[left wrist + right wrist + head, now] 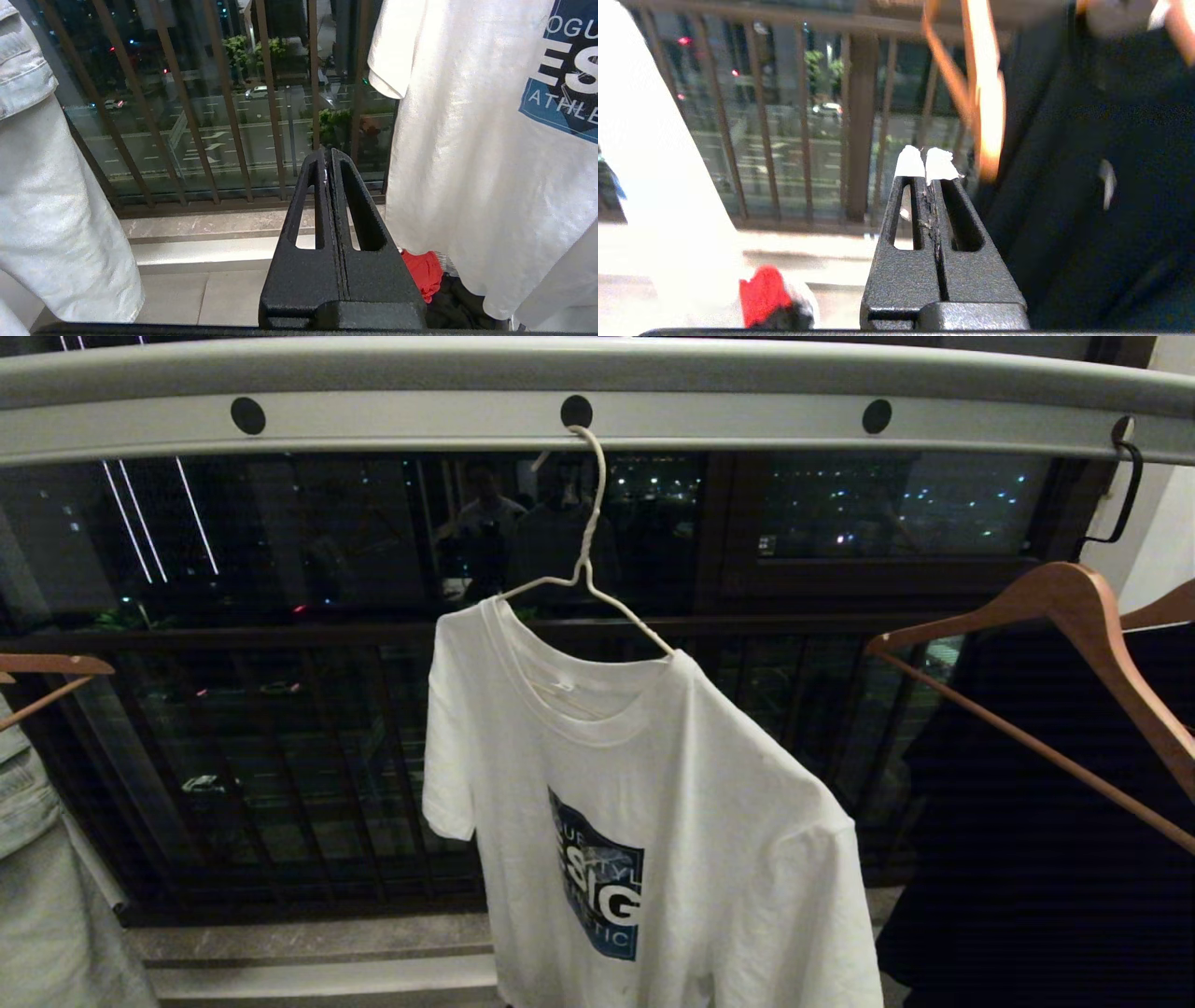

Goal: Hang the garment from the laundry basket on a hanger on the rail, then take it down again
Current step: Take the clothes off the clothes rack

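Observation:
The white T-shirt garment [644, 803] with the blue chest graphic hangs on the thin white wire hanger [586, 560], whose hook sits in the middle hole of the pale grey rail [392, 425]. Neither arm shows in the head view. My left gripper [328, 156] is shut and empty, low down beside the garment [472, 154]. My right gripper [924, 161] is shut and empty too, its white-tipped fingers between the garment [658, 186] and a black garment. A sliver of the laundry basket [446, 263] shows under the garment's hem, with red and black cloth in it.
A brown wooden hanger [1074, 644] with a black garment [1046, 859] hangs at the right. Another wooden hanger [51, 667] with pale denim clothes [47, 896] is at the left. The dark balcony railing [280, 756] and a stone ledge [317, 957] stand behind.

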